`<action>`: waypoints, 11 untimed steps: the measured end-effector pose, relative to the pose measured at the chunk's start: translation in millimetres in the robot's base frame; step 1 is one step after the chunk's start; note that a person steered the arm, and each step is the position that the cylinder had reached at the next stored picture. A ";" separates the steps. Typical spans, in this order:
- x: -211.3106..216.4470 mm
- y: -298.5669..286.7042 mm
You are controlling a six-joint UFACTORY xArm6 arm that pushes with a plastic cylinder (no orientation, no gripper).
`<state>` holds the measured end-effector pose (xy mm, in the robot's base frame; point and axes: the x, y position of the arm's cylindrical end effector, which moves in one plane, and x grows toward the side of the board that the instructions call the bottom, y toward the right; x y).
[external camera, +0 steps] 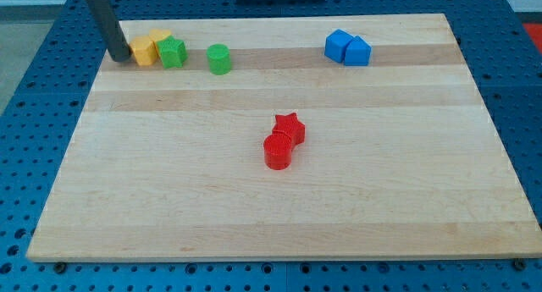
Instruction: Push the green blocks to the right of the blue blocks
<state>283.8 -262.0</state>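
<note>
My tip (121, 58) rests at the board's upper left, just left of a yellow block (142, 51). A second yellow block (160, 40) sits behind it. A green star-like block (173, 52) touches the yellow ones on their right. A green cylinder (219, 59) stands a little further right, apart from them. Two blue blocks sit touching at the upper right: a blue cube-like one (338, 44) and a blue wedge-like one (357, 52). Both green blocks lie left of the blue blocks.
A red star (290, 126) and a red cylinder (278, 151) sit touching near the board's middle. The wooden board (271, 233) lies on a blue perforated table.
</note>
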 end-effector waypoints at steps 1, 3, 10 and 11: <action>-10.0 19.5; -15.5 35.6; -1.2 112.5; 8.2 126.3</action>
